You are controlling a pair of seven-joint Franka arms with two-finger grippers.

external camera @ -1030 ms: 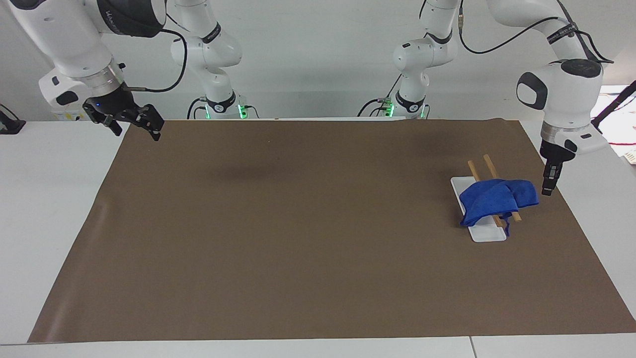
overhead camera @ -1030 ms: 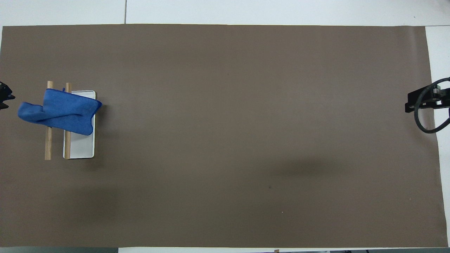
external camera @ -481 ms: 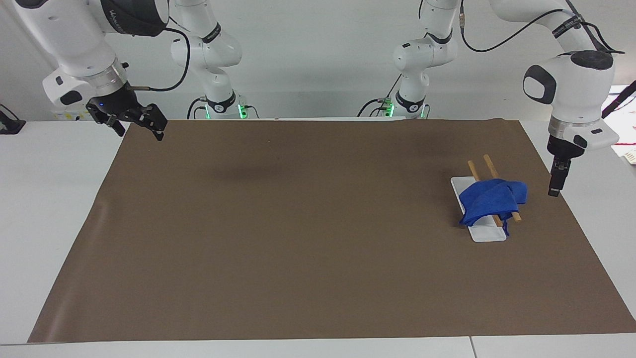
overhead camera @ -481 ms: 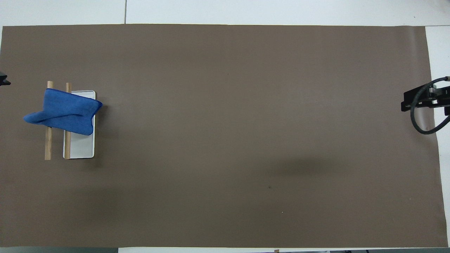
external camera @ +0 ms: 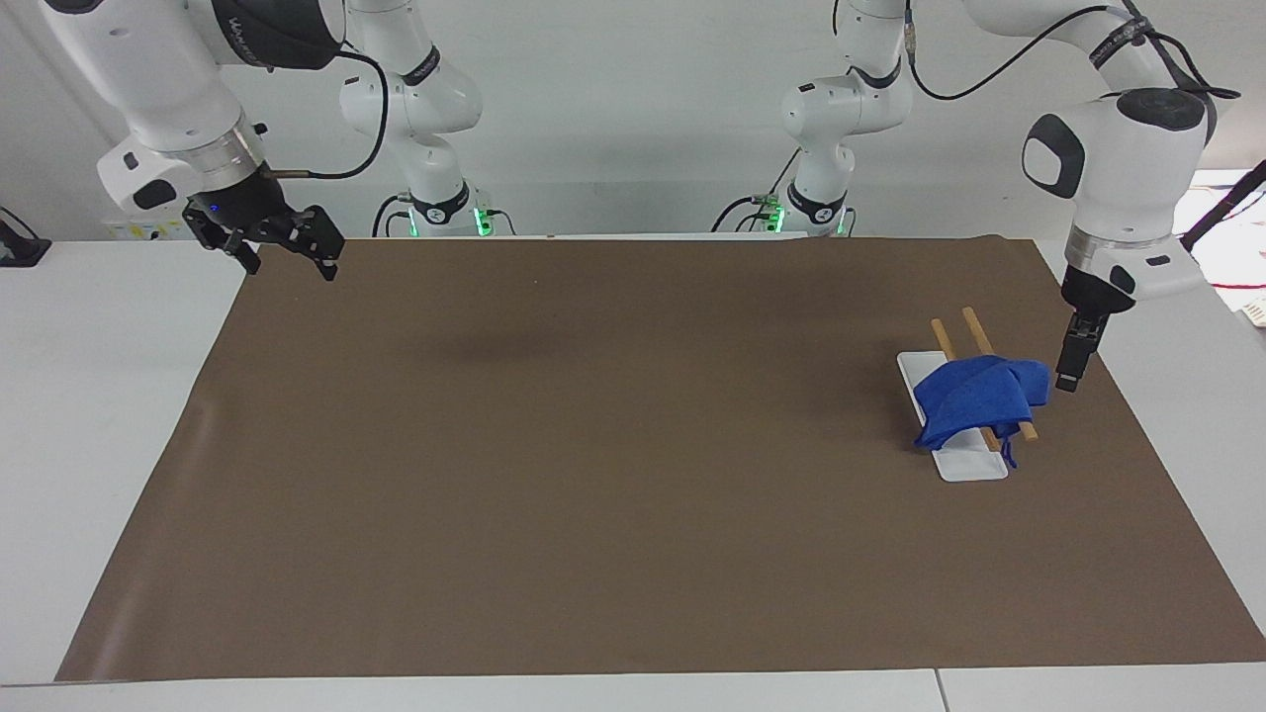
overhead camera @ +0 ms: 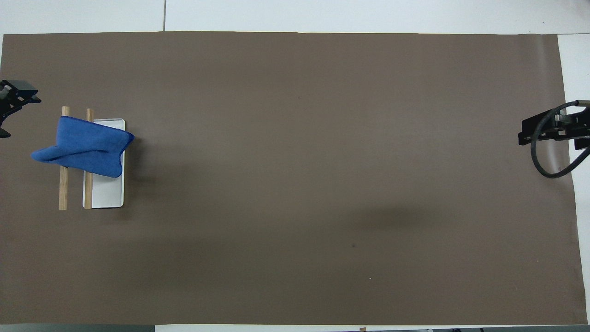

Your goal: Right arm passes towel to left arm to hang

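White walls stand at the robots' end, and a big white table (external camera: 89,415) carries a wide brown mat (external camera: 613,455).

My right arm (external camera: 168,79) waits over the mat's corner at its own end. Its right gripper (external camera: 287,252) has its jaws spread wide, and it holds nothing.

My left arm (external camera: 1123,168) hangs at the other end of the table. Its left gripper (external camera: 1068,371) points down just beside the towel (external camera: 977,398), holding nothing. Its jaws are wide open.

I see the blue towel draped over two wooden sticks (overhead camera: 63,184) of a little rack, above a white tray (overhead camera: 107,191). I think the hanging is done.

I think the towel is light, soft and floppy. It will bend and droop when lifted, and it will not break. It may slide off the smooth sticks if tugged. If I had to take it again, I would pinch the loose corner sticking out past the sticks, toward the left arm's end of the table. A small blue string (external camera: 1009,450) hangs at its lower edge, but that looks too thin to grab well.
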